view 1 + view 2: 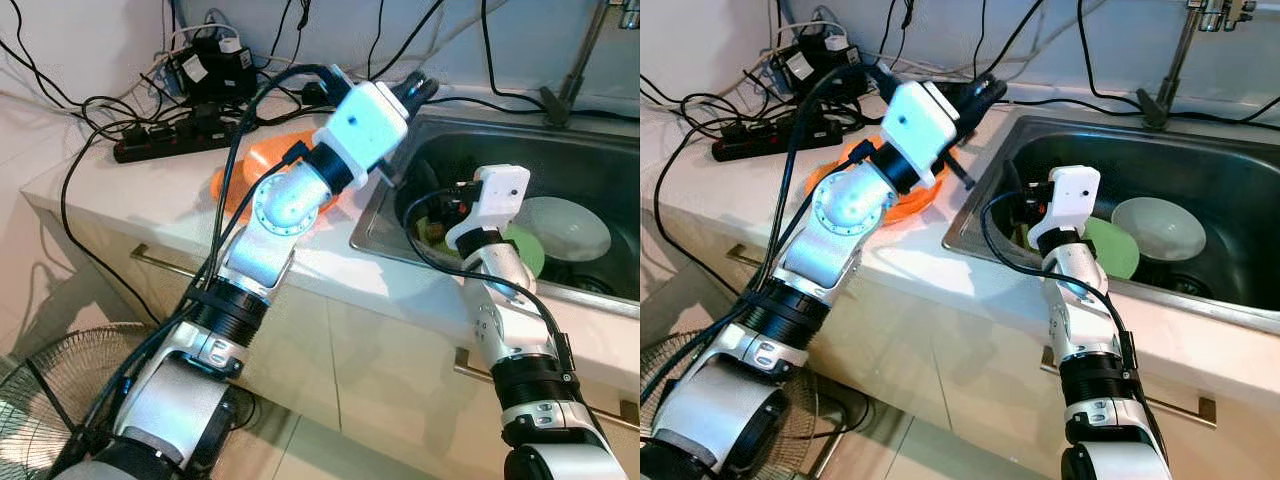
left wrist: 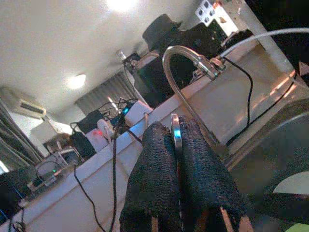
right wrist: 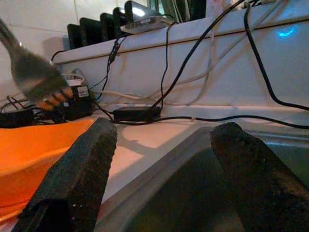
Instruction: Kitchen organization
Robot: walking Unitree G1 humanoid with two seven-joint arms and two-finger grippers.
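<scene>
— Metal, thin and shiny: a utensil handle [image 2: 175, 135] sits pinched between the two black fingers of the left gripper [image 2: 176, 145], which is raised over the counter edge just beside the steel sink [image 1: 1200, 155]. In the right wrist view a blurred metal fork head [image 3: 30, 72] shows above an orange plastic tray [image 3: 29, 154].

— And the right gripper?

— The right gripper [image 3: 161, 159] hangs at the sink's near left rim, fingers spread wide, gripping nothing.

— Contents of the sink?

— A white ceramic bowl [image 1: 1158, 228] and a green round plate [image 1: 1110, 248] lie in the basin, touching each other. A curved chrome tap [image 2: 186, 60] stands behind.

— Surroundings?

— The orange tray lies on the white countertop [image 1: 130, 190] under the left arm. A black power strip [image 1: 175, 135] with tangled cables sits near the wall.
</scene>
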